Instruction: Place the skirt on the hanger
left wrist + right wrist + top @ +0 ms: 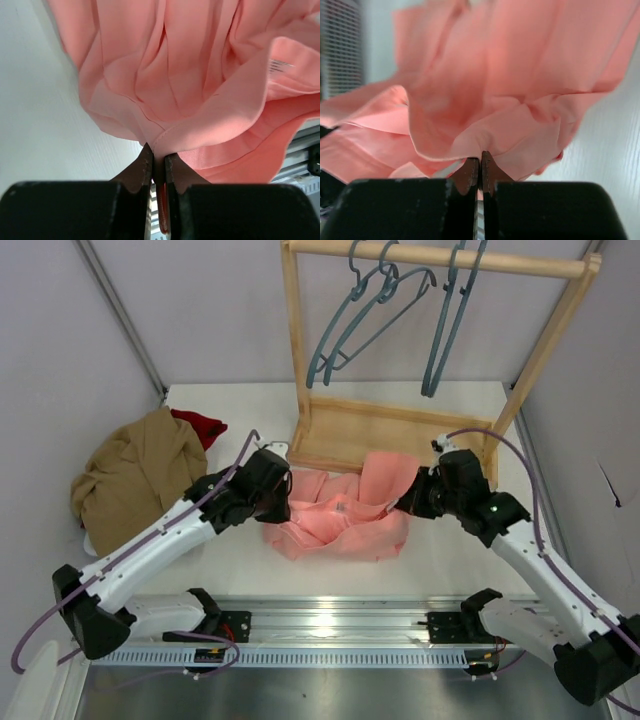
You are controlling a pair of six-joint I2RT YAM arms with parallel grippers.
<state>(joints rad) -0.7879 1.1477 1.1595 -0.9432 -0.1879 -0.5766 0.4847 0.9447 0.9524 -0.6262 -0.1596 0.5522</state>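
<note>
The salmon-pink skirt [340, 515] lies bunched on the white table in front of the wooden rack, a small white label [280, 65] showing inside it. My left gripper [283, 502] is shut on the skirt's left edge [165, 100], cloth pinched between the jaws. My right gripper [402, 502] is shut on the skirt's right edge [510, 90]. Several teal-blue hangers [375, 305] hang by their hooks from the rack's top rail, behind and above the skirt.
The wooden rack [385, 425] has a tray base right behind the skirt and upright posts. A tan-brown garment [135, 475] and a dark red garment [200, 425] lie at the left. A metal rail [320, 625] runs along the near edge.
</note>
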